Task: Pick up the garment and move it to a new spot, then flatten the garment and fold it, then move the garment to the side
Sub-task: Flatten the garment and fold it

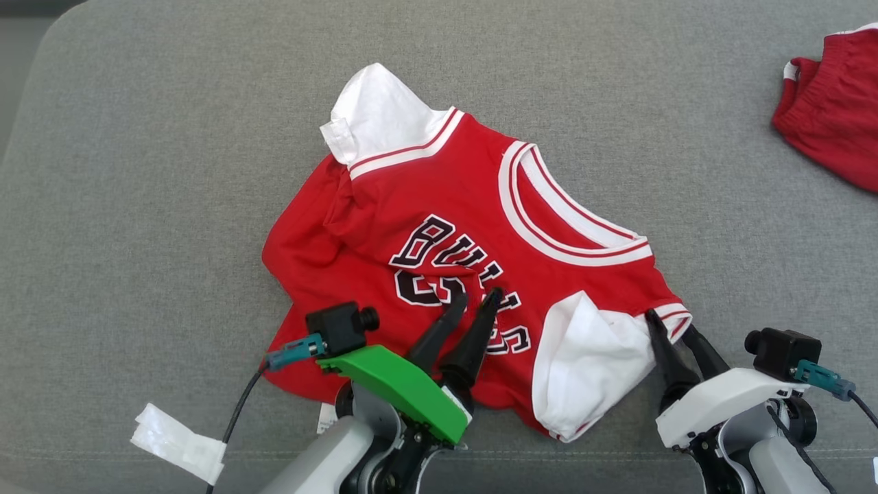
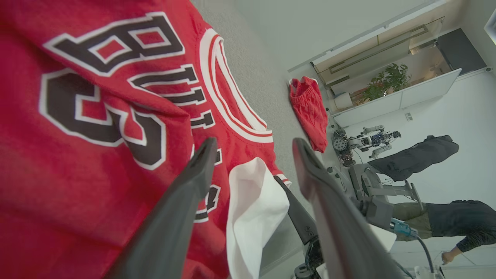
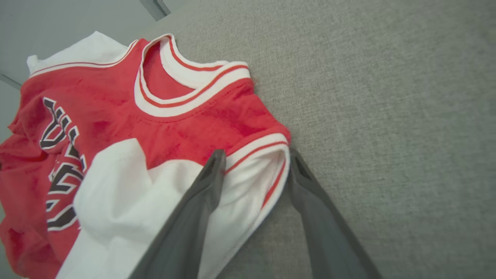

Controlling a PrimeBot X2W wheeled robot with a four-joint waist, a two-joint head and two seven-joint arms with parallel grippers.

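The rumpled red basketball jersey with white sleeves (image 1: 439,206) lies on the grey fabric surface (image 1: 171,171). The left jaws hover wide open and empty over its lettering. The right jaws, open, straddle its sleeve hem. Flattening seems in hand: next, pinch that hem and draw it outward.

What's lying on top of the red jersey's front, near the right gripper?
A white sleeve is folded over the front of the jersey. The red fabric beneath that fold is covered, so any print there cannot be seen.
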